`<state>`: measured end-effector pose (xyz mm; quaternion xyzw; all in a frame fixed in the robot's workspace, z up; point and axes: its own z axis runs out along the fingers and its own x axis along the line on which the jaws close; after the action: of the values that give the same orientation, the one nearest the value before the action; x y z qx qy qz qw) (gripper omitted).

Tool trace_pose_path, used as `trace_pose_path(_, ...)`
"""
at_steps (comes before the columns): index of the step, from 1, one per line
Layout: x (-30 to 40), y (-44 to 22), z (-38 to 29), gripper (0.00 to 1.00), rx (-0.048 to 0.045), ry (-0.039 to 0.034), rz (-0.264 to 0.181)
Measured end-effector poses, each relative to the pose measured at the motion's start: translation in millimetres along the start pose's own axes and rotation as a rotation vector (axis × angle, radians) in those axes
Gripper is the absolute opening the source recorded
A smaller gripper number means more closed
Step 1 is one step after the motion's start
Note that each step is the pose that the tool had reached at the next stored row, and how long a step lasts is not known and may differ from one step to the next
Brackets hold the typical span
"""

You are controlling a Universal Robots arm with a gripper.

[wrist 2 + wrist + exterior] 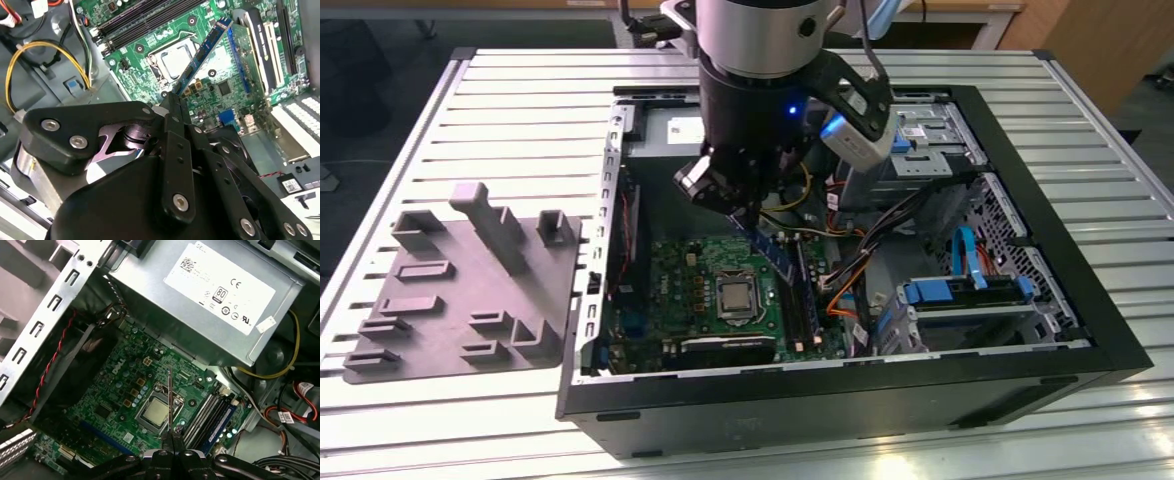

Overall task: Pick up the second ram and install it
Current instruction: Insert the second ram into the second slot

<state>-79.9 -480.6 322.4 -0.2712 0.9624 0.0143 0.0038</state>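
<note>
The second ram (pixel 770 252) is clamped at one end between the hand's (pixel 744 212) fingertips, its long body slanting down over the motherboard (pixel 670 280). In the first wrist view the stick (pixel 170 399) appears edge-on as a thin line, over the motherboard between the processor socket (pixel 156 412) and the long memory slots (pixel 209 416). I cannot tell whether its lower end touches the board. In the second wrist view the blue-green stick (pixel 204 56) runs out from the closed fingertips (pixel 174 107) across the socket. The motherboard lies on the floor of an open computer case (pixel 854 392), with the power supply (pixel 210 305) beyond its far edge. Outside the case, on the exterior view's left of the motherboard, a grey moulded tray (pixel 454 300) sits on the slatted surface (pixel 520 110).
</note>
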Motion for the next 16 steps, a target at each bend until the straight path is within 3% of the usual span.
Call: trace_pose_path(16, 0.0, 0.0, 1.0, 0.11, 0.0033, -0.0057, 0.224)
